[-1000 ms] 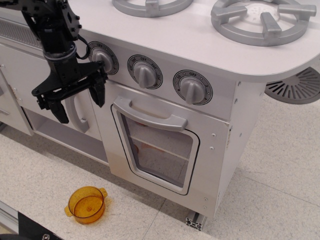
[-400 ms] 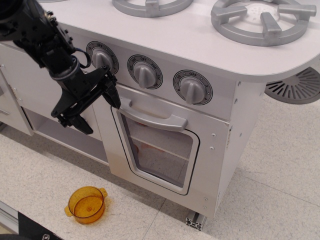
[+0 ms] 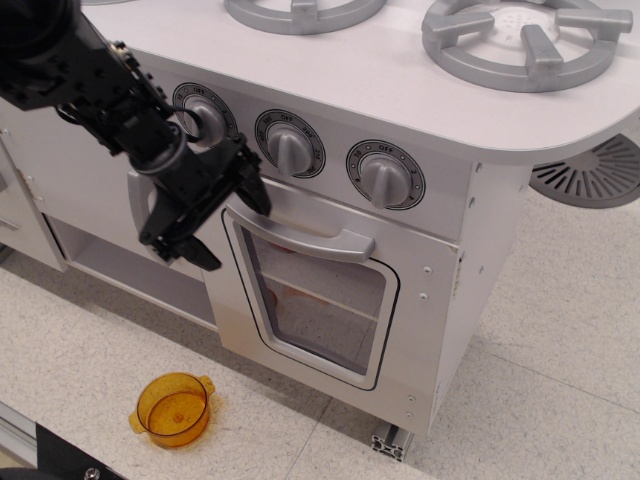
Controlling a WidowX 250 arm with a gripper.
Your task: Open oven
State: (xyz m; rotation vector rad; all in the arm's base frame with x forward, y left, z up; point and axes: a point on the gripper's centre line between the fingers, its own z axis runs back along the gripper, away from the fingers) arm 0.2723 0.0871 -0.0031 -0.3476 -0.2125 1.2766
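Observation:
The white toy oven (image 3: 330,290) has its door shut. The door has a clear rounded window (image 3: 318,300), a wide grey horizontal handle (image 3: 305,232) and three grey knobs (image 3: 290,145) above it. My black gripper (image 3: 228,226) is open, tilted, right at the left end of the handle. One finger (image 3: 253,190) lies near the handle's upper left corner, the other finger (image 3: 195,252) hangs lower left, in front of the oven's left edge. It holds nothing.
An orange translucent pot (image 3: 173,408) lies on the floor at lower left. A white cabinet door with a vertical handle (image 3: 135,200) is left of the oven, partly behind my arm. Grey burners (image 3: 525,40) sit on the stovetop. A grey grate (image 3: 595,172) lies on the floor at right.
My gripper has moved right and slightly down, from in front of the cabinet door to the left end of the oven handle, tilting as it went. The oven door has not moved.

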